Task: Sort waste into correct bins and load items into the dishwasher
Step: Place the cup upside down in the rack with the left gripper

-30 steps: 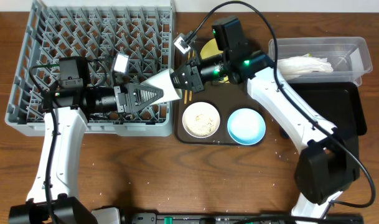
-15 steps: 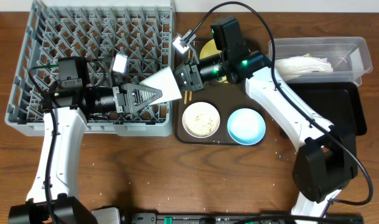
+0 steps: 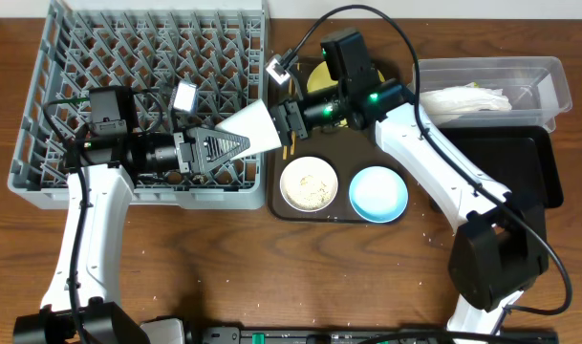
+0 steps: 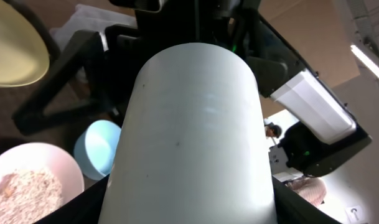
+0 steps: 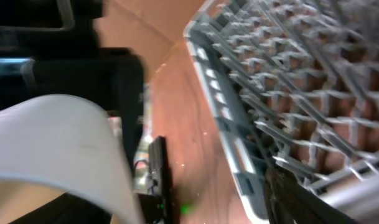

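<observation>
White cup (image 3: 252, 129) held sideways over the rack's edge

Its near end is pinched by the left fingers (image 3: 219, 148), above the right rim of the grey dish rack (image 3: 128, 57); at its far end the right fingers (image 3: 291, 124) stand spread

- Dish rack (image 3: 147, 57): we see a large, square, grey plastic grid of upright pegs at the left rear of the tabletop (image 3: 271, 277).
- Small white cup (image 3: 252, 127): it lies on its side in the air above the rack's right edge, clasped by the left tool (image 3: 235, 143).
- Round yellow plate (image 3: 319, 75): just right of the rack, and mostly hidden from us.
- White bowl (image 3: 308, 183): upright and holding pale rice.
- Light blue bowl (image 3: 377, 194): upright, just right of the white bowl.
- Chopsticks (image 3: 289, 148): we make out only a short wooden stretch behind the white bowl.
- Clear tub (image 3: 549, 72): at the right rear, holding the crumpled white napkin (image 3: 467, 98).
- Black tray (image 3: 506, 172): shallow, lying against the tub's front.
- Rice grains (image 3: 426, 229): inside the white bowl.
</observation>
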`<action>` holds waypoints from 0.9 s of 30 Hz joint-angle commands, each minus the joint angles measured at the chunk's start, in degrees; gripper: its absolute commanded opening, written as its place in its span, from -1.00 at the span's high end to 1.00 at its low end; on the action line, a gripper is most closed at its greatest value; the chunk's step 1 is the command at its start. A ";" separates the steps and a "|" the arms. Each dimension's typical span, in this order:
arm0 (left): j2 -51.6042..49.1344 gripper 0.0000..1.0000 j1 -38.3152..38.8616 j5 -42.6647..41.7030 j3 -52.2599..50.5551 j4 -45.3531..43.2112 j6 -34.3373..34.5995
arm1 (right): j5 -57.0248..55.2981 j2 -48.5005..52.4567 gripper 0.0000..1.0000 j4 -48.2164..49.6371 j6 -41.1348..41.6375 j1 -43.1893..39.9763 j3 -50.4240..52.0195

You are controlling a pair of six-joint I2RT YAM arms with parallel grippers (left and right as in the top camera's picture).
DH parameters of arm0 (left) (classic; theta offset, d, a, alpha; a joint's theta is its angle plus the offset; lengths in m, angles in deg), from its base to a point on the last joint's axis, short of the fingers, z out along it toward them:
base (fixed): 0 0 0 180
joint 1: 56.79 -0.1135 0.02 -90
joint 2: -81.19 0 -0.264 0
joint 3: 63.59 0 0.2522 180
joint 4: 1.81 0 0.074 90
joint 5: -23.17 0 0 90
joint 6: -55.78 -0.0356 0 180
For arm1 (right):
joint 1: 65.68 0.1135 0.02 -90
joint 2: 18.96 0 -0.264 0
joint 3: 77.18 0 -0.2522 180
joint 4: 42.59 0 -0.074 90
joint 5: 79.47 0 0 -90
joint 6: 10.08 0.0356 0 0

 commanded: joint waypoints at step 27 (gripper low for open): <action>4.76 0.35 16.74 79.62 11.28 14.84 21.66 | -37.46 -2.78 -0.99 -23.89 -9.70 -13.99 -0.04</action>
